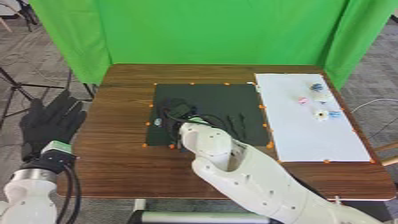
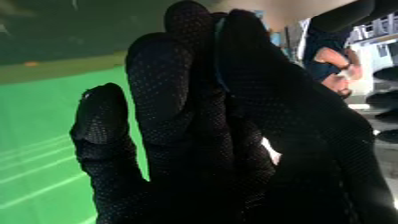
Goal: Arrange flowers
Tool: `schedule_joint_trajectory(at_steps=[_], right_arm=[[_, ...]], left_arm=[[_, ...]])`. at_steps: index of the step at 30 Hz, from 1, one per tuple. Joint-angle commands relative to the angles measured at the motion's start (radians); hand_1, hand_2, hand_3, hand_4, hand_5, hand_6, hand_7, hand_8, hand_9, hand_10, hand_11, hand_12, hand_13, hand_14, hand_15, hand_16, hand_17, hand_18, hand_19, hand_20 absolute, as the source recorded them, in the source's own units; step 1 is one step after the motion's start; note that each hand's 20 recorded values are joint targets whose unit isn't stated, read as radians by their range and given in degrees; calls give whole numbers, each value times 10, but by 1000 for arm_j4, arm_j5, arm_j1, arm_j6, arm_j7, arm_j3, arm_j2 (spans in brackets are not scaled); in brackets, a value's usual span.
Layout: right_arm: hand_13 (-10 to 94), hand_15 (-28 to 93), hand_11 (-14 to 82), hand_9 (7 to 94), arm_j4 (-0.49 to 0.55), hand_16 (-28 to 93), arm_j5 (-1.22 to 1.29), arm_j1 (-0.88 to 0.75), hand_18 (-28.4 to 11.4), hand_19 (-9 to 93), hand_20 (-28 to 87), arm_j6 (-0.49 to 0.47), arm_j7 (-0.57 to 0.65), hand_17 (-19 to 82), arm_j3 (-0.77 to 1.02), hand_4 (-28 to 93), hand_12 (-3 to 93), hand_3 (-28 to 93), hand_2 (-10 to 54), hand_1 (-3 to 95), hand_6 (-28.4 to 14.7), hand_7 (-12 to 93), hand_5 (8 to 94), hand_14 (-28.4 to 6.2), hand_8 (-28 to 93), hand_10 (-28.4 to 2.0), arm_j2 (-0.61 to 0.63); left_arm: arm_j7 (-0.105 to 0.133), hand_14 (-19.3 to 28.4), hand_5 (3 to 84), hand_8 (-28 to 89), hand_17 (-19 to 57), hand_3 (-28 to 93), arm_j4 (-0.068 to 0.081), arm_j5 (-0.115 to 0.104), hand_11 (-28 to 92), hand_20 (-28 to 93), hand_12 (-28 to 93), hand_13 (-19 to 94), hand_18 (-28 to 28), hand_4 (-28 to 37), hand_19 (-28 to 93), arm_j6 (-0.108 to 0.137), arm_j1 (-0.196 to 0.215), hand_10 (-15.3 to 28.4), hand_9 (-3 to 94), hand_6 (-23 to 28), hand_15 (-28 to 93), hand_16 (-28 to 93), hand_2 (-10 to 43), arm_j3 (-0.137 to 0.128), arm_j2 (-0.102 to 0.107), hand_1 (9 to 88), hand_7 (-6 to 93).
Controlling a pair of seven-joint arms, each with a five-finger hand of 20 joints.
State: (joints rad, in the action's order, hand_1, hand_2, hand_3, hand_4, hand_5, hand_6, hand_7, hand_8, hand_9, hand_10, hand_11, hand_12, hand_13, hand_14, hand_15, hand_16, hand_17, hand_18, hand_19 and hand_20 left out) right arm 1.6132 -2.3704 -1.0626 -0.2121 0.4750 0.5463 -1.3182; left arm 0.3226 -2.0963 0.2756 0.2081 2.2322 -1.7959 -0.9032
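Right hand in its black glove, at the dark mat; whether it pinches anything, we cannot tell. Small flowers lie on the white sheet. Left hand: fingers straight, slightly spread. We judge arranging underway — next, steady placement if loaded, otherwise fetching a flower.

From where I stood in the room, I could not read any words, labels, brands, numbers or signs on anything.
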Motion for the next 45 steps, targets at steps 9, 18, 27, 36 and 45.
schedule_joint_trajectory(at_steps=[9,18,27,36,45], right_arm=[[706,561,143,786,21,397,-23,-11,-237,866,368,19,58,374,-23,-283,431,721,-95,535,-20,382,635,-62,37,-100,7],[687,584,221,735,28,362,-12,-13,-243,868,353,10,75,366,-20,-282,356,752,-95,481,-31,328,624,-80,40,-122,9],[676,606,298,676,43,327,-18,-20,-247,870,348,8,70,360,-19,-281,241,791,-95,442,-37,304,589,-91,-134,-155,9],[668,603,289,657,49,322,-16,-24,-251,868,343,-27,78,358,-13,-282,221,797,-95,440,-52,286,578,-97,-134,-163,8],[648,631,272,623,57,279,-12,-32,-255,870,340,-37,65,356,-6,-283,211,805,-95,411,-69,250,552,-117,-124,-175,5]], left_arm=[[-5,118,347,-92,-18,690,-2,1,186,93,80,173,99,-283,202,-6,7,130,263,68,261,-78,123,-4,-9,257,137],[15,121,346,-94,-20,688,-6,-15,181,89,78,170,99,-282,206,17,3,130,262,68,267,-82,82,1,-6,289,131],[43,124,349,-94,-21,696,-13,-36,189,90,81,170,101,-282,214,50,11,132,265,69,280,-81,55,3,-1,293,142],[49,125,346,-99,-24,675,-15,-36,201,86,85,171,105,-255,228,55,10,131,267,68,294,-85,20,3,1,316,151],[59,125,271,-106,-27,665,-16,-46,208,79,91,166,107,-250,239,68,6,130,253,63,302,-88,11,13,4,320,166]])
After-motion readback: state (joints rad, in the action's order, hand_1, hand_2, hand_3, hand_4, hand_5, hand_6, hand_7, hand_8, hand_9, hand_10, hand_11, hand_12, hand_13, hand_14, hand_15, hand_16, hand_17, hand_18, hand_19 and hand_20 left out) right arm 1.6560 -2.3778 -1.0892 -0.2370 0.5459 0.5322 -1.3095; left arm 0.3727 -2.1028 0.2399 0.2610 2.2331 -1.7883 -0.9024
